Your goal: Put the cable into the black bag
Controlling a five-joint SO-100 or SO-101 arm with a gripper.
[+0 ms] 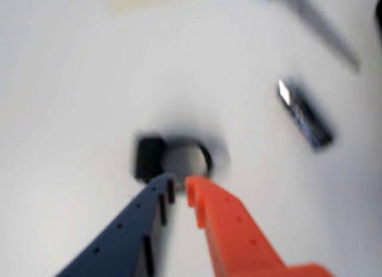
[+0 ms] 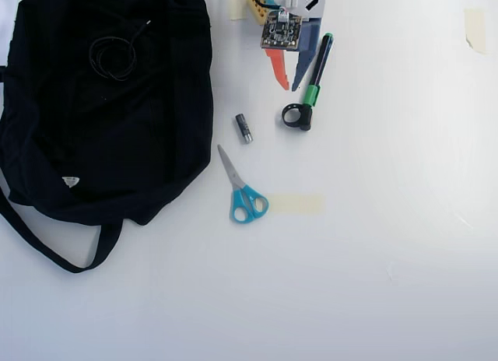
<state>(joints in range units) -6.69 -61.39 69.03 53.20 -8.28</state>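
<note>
Two fingers of my tool (image 1: 179, 182) fill the bottom of the wrist view, dark blue on the left and orange on the right. Their tips are drawn nearly together with only a thin slit between them, and nothing is held there. That feed is badly blurred. Just past the tips on the white worktop (image 1: 71, 110) I make out the black ring beside the black-and-green pen-like tool (image 1: 149, 159), close to the fingertips; I can't tell whether it touches them.

From overhead, the tool (image 2: 289, 87) sits at the worktop's (image 2: 373, 283) far edge, pointing inward. The pen-like tool (image 2: 315, 77) lies just beside its blue finger, green cap toward the worktop's middle. A small dark cylinder (image 2: 244, 128) lies a little to the left of the ring, and it also shows at the right of the wrist view (image 1: 304, 113). Blue-handled scissors (image 2: 241, 191) lie nearer the middle, next to a strip of pale tape (image 2: 296, 204).

The cable (image 2: 113, 56) is well apart from the tool. It lies coiled in a small loop on the black bag (image 2: 117, 143), in the bag's far part. The bag covers the worktop's far left corner, with its strap (image 2: 47, 248) trailing toward the near edge and a small white tag (image 2: 70, 181) showing on the fabric.
</note>
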